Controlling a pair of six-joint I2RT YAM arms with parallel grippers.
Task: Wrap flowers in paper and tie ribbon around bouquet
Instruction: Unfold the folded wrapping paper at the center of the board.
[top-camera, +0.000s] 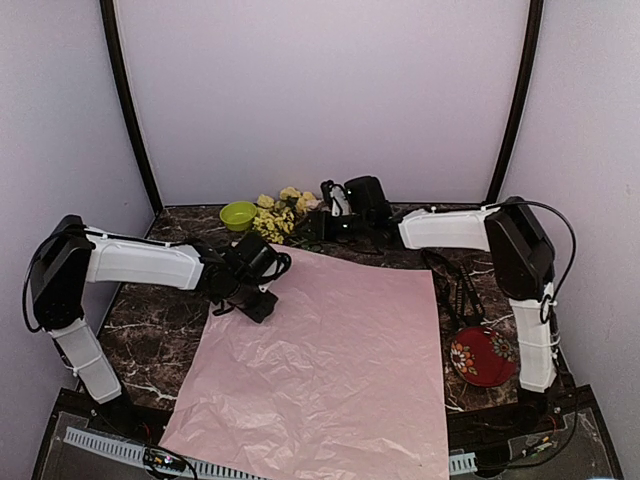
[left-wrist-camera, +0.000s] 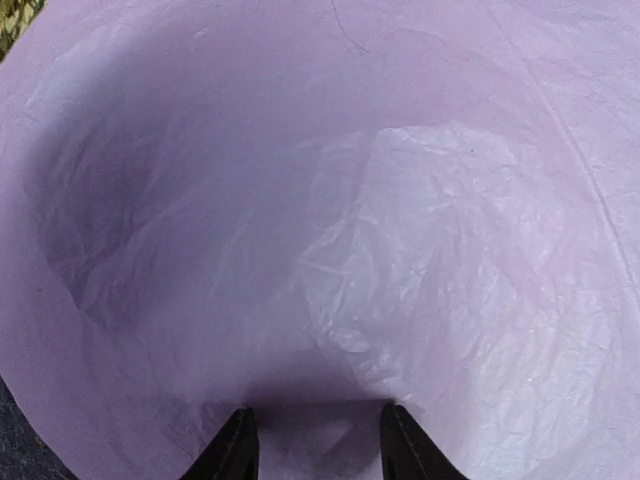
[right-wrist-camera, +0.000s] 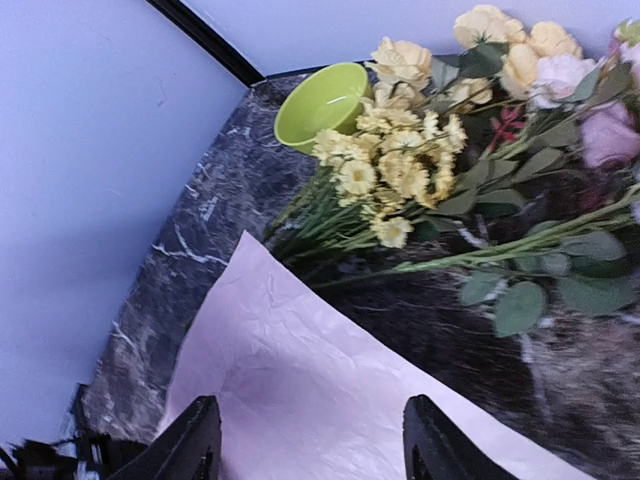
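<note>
Left gripper has its fingers spread apart with nothing pinched, sitting over the upper left edge of the lilac-pink paper. That sheet lies flat and creased across the middle of the dark marble table. Further back, a lime green bowl sits just beside the flowers (yellow clusters plus a few pale pink blooms), which lie just past the paper's far edge. Right gripper is spread wide too, empty, near the stems. Red patterned plate sits off to the right.
</note>
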